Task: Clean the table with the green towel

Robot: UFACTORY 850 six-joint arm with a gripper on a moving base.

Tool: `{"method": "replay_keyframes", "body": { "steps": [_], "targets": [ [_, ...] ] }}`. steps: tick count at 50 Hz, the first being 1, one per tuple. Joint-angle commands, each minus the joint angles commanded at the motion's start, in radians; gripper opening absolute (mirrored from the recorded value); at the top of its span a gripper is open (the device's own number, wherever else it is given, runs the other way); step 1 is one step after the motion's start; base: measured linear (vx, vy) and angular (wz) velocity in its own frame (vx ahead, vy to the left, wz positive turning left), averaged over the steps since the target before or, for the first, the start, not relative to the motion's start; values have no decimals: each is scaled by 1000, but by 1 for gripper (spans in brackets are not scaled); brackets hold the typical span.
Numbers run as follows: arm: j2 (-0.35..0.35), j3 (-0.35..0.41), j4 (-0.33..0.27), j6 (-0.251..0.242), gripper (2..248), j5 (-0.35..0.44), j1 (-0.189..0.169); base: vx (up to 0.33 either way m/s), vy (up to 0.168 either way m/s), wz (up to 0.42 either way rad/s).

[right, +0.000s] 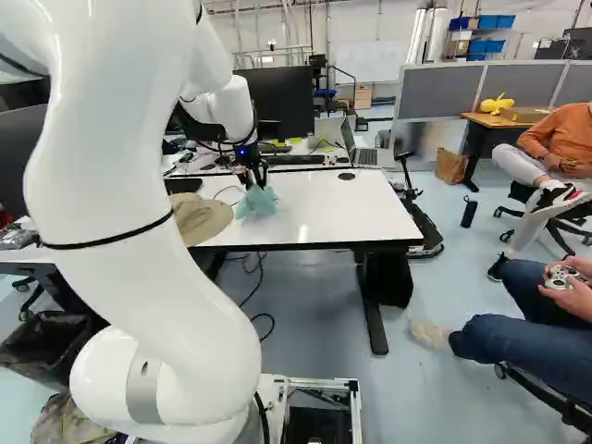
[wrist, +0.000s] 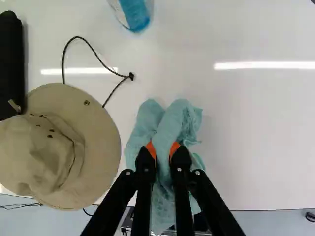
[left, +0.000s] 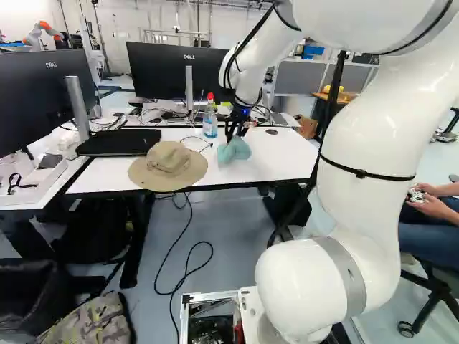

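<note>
The green towel (wrist: 170, 120) is being clasped by the gripper (right: 256, 184), a fold being pinched between the orange pads (wrist: 151, 148) and looser cloth being bunched ahead of and under the fingers. It is being held over the white table (right: 324, 208), near the brimmed hat (wrist: 101, 142).

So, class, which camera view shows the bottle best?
The left base view: the bottle shows nearly whole there, red cap included. The wrist view catches only part of it, and I cannot make it out in the right base view.
</note>
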Motion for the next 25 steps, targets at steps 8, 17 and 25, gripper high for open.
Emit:
{"method": "replay_keyframes", "body": {
  "steps": [8,17,25],
  "targets": [
    [0,0,0,0,47,0,1,0,0,0],
    [0,0,0,0,51,0,1,0,0,0],
    [0,0,0,0,114,0,1,0,0,0]
  ]
}}
